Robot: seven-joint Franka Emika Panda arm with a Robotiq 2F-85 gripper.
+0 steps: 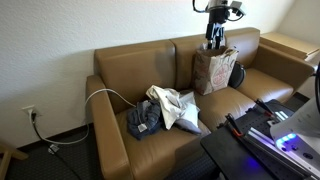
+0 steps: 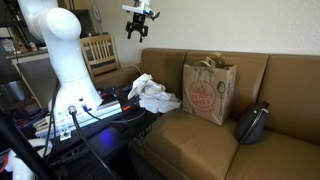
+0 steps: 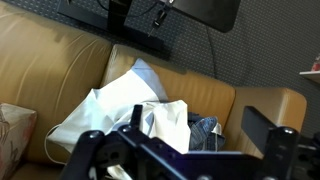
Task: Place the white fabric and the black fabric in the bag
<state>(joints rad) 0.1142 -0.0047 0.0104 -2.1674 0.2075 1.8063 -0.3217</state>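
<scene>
Tool (image 3: pixel 182 150), jaws apart, above white fabric (image 3: pixel 110 112)

Bag (image 1: pixel 215 70) sits upright on the couch (image 1: pixel 120 70), gripper (image 1: pixel 216 43) high up, off to one side of it. White fabric (image 1: pixel 176 108) heaped on dark fabric (image 1: pixel 143 120) further along the seat.

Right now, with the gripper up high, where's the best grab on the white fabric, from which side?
Pinch a raised crumple near the middle of the white fabric, coming straight down. It lies heaped with folds standing up, and one edge overlaps the dark fabric, so an edge grab might take both. The gripper is open, high above.
</scene>
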